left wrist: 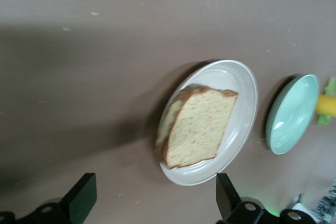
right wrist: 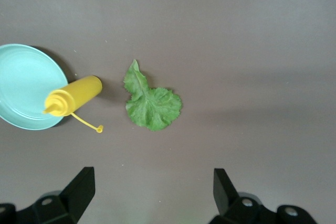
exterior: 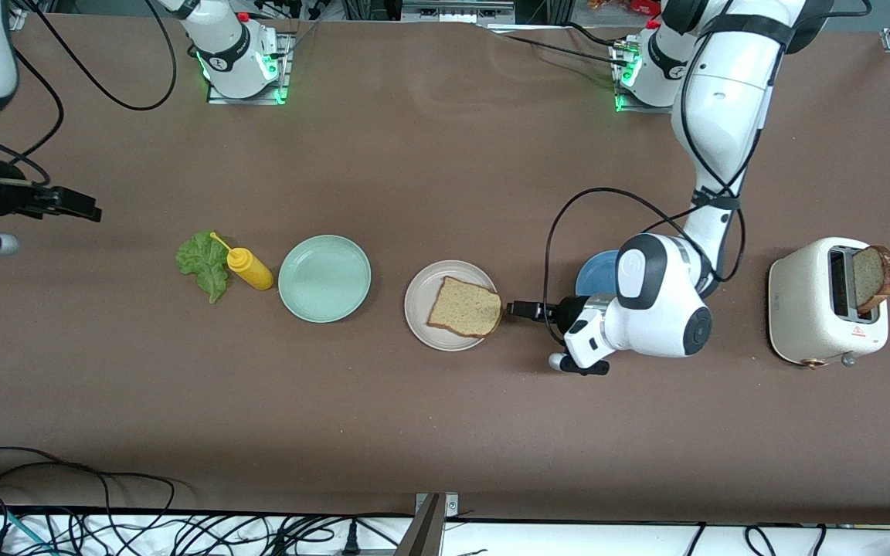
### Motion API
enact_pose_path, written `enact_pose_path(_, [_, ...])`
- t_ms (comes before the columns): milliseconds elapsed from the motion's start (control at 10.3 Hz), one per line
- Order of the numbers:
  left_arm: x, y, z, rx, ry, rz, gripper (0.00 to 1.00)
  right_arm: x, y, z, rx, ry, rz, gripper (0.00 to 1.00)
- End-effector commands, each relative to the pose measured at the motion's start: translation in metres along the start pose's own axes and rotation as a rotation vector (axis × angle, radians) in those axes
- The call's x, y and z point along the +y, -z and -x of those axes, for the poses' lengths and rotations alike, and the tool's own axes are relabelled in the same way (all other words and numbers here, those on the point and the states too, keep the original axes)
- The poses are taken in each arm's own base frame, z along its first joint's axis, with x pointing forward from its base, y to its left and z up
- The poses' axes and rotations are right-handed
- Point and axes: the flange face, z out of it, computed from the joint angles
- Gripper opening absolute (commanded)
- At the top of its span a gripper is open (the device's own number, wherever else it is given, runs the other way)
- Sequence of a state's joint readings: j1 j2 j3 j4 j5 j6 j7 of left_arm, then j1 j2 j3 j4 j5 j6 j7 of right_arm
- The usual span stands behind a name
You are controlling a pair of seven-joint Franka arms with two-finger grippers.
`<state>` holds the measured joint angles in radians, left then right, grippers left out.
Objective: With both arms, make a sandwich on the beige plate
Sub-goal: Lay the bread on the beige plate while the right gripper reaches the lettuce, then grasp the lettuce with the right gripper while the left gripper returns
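One bread slice (exterior: 465,307) is lying on the beige plate (exterior: 417,303), and the left gripper (exterior: 521,310) is hovering just beside that plate's rim with jaws spread and holding nothing. A second slice (exterior: 871,276) is standing in the toaster (exterior: 808,312) at the left arm's end of the counter (exterior: 445,425). The right gripper (exterior: 74,203) is moving with jaws spread wide – the lettuce leaf (right wrist: 149,100) is lying on the counter beside the yellow bottle (exterior: 249,267).
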<state>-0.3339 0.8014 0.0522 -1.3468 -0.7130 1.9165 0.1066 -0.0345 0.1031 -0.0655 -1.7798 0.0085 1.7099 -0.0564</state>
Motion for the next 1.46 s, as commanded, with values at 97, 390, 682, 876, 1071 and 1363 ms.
enact_pose_path(97, [0.014,0.066,0.026,-0.022,-0.023,-0.287,1.00,-0.002,-0.083,0.006,0.010,0.016,0.005,1.00])
enact_pose_path(390, [0.001,0.112,0.042,-0.051,-0.046,-0.480,1.00,-0.007,-0.153,-0.007,0.009,0.029,0.007,1.00])
enact_pose_path(682, [-0.025,0.162,0.051,-0.033,0.002,-0.478,1.00,-0.015,-0.216,-0.025,-0.028,0.035,-0.003,1.00])
enact_pose_path(876, [-0.030,0.187,0.064,-0.051,0.001,-0.567,1.00,-0.030,-0.261,-0.034,-0.042,0.060,-0.005,1.00])
enact_pose_path(1071, [-0.029,0.216,0.079,-0.053,0.014,-0.602,1.00,-0.031,-0.282,-0.037,-0.041,0.061,-0.005,1.00])
enact_pose_path(1363, [-0.029,0.253,0.100,-0.035,0.037,-0.595,1.00,-0.030,-0.305,-0.036,-0.079,0.079,-0.007,0.95])
